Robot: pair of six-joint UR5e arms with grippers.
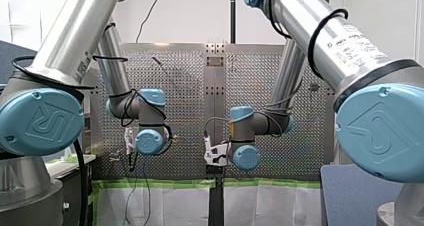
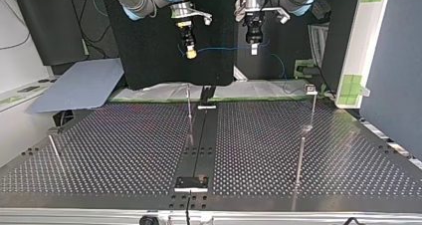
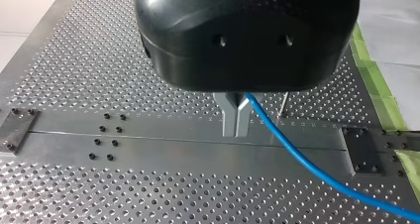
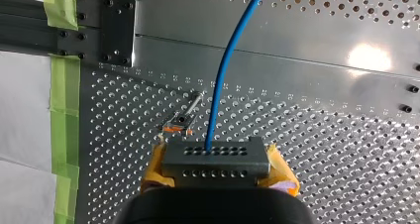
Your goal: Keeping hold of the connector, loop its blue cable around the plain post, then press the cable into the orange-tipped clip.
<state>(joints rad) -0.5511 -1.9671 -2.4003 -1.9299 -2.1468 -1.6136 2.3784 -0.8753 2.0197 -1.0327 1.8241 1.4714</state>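
The perforated worktop (image 4: pixel 322 149) lies under both arms. Nearest, my right gripper (image 4: pixel 217 167) has its yellow pads (image 4: pixel 281 173) clamped on the grey connector (image 4: pixel 215 157), with the orange-tipped clip (image 4: pixel 179 125) just ahead. The blue cable (image 4: pixel 223 75) runs on to my left gripper (image 3: pixel 236 130), pinched shut around it.

The front camera sits high behind the two arms and looks far across at the table (image 1: pixel 175 111). The top camera sits high above the table's edge across from the arms and looks back at them. Each wrist camera is very close and looks down along its own gripper, my left gripper (image 3: pixel 236 120) or my right gripper (image 4: pixel 216 177), at the table. All four see the smooth middle strip (image 2: pixel 204 135). The top and wrist cameras share the blue cable (image 3: pixel 297 154).
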